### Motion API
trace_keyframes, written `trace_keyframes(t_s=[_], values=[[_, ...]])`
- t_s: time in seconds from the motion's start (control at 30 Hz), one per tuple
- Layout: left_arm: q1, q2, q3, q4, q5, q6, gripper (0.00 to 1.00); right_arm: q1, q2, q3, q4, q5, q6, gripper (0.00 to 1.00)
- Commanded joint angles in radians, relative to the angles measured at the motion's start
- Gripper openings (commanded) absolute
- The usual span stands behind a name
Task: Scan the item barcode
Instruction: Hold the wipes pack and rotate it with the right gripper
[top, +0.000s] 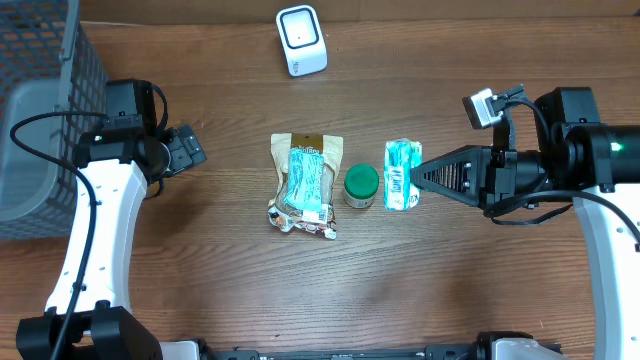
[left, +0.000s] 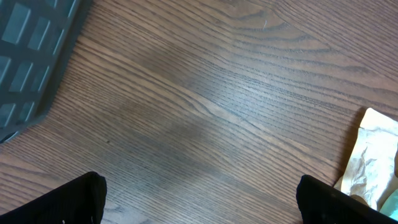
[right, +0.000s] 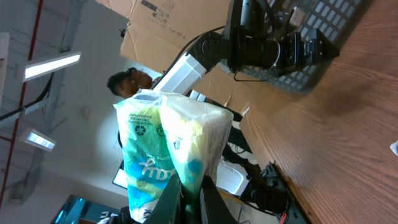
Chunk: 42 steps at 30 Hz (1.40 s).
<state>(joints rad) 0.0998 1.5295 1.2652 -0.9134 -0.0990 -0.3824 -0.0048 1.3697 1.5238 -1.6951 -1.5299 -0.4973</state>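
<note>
Right tool (top: 418, 177) clamps one tissue pack (top: 400, 172) | left tool (top: 190, 150) wide, empty | one jar (top: 361, 185)

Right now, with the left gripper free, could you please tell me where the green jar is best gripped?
Grip the jar round its lid, coming straight down from above. It stands upright, lid up. The bag lies close on one side, so I'd pinch across its near and far sides, which look free.
</note>
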Motion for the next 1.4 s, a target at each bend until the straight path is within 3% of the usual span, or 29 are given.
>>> trace_keyframes(t_s=[0.0,1.37], values=[[-0.003,-0.011,0.009,0.001,-0.008,0.013,1.0,0.005,-0.021,0.022,0.002,-0.017,0.003,0.04],[-0.003,-0.011,0.009,0.001,-0.008,0.013,1.0,0.005,-0.021,0.021,0.036,0.076,0.0,0.08]])
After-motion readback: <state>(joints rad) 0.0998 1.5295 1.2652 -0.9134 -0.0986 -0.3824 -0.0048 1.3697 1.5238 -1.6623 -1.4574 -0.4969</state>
